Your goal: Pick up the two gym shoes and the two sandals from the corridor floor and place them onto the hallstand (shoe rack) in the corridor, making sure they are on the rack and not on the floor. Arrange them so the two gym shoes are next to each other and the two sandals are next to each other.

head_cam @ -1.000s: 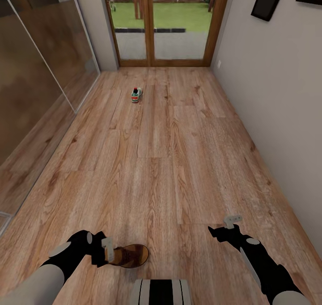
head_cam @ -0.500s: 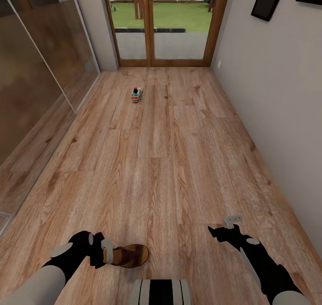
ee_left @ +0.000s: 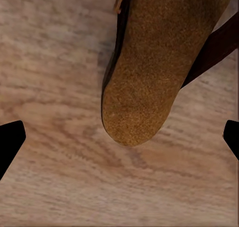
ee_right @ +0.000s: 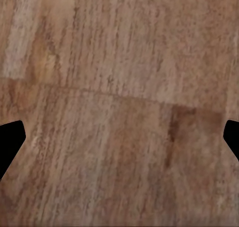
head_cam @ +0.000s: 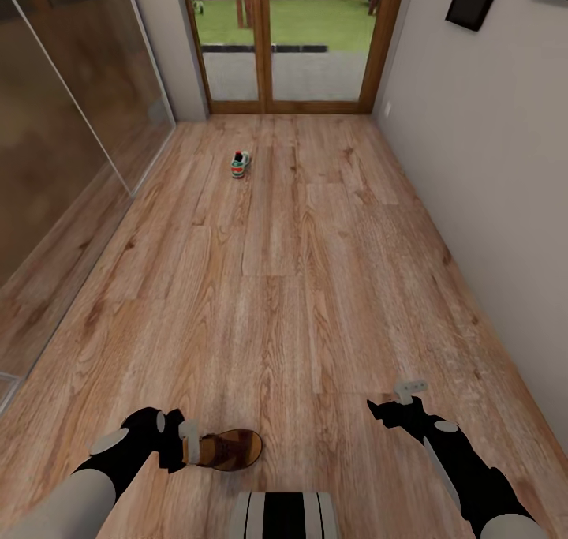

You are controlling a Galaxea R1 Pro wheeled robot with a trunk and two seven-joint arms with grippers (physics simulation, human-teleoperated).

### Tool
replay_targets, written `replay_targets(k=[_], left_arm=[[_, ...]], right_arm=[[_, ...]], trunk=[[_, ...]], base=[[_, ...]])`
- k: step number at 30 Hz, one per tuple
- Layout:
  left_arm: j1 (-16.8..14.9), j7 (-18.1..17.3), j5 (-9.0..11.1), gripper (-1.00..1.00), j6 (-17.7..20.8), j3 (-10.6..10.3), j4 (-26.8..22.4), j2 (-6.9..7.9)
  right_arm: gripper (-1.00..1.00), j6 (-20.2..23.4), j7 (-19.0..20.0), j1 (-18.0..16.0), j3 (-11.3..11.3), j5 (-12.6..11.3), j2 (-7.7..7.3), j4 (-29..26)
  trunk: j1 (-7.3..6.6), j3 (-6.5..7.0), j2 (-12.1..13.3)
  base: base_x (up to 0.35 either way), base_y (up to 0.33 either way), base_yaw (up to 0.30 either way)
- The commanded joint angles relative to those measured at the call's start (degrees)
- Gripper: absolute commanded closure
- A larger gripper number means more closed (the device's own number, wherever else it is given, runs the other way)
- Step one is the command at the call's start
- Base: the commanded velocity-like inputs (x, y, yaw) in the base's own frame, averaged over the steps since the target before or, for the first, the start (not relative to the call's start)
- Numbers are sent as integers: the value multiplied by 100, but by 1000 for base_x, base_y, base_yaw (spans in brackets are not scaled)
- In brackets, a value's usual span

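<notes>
One brown sandal [head_cam: 230,450] lies on the wood plank floor [head_cam: 284,286] close in front of me. My left gripper [head_cam: 188,438] is right beside its end. In the left wrist view the sandal's tan footbed [ee_left: 154,62] reaches in between the widely spread black fingertips [ee_left: 10,143], so the left gripper [ee_left: 119,137] is open and holds nothing. One white gym shoe [head_cam: 241,165] with a red patch stands far down the corridor near the glass door. My right gripper [head_cam: 409,389] hovers open over bare planks [ee_right: 119,112]. The hallstand is out of view.
A wooden-framed glass door [head_cam: 288,42] closes the corridor's far end. A glossy brown sliding panel [head_cam: 71,129] runs along the left side and a plain grey wall [head_cam: 489,168] along the right. My base [head_cam: 284,515] shows at the bottom edge.
The head camera has shifted slightly, so the door and the gym shoe sit a little differently in the picture. Arms and sandal hold their places.
</notes>
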Motion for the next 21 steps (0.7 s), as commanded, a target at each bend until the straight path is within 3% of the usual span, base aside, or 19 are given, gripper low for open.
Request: replay_targets(k=[1,7,21], left_arm=[[-2,-23,12,-100,42,-34,-13,6],[0,-14,12,-100,13,-34,-18,7],[9,310,17,-100,-18,-26,-15,7]], right_arm=[[-100,30,25,-1,-4,29,-1,-12],[-100,30,25,-1,-4,29,-1,-12],[-100,30,25,-1,-4,29,-1,-8]], trunk=[[1,-27,-3],[17,-160,-11],[17,-160,-11]], base=[[0,0,0],[0,0,0],[0,0,0]])
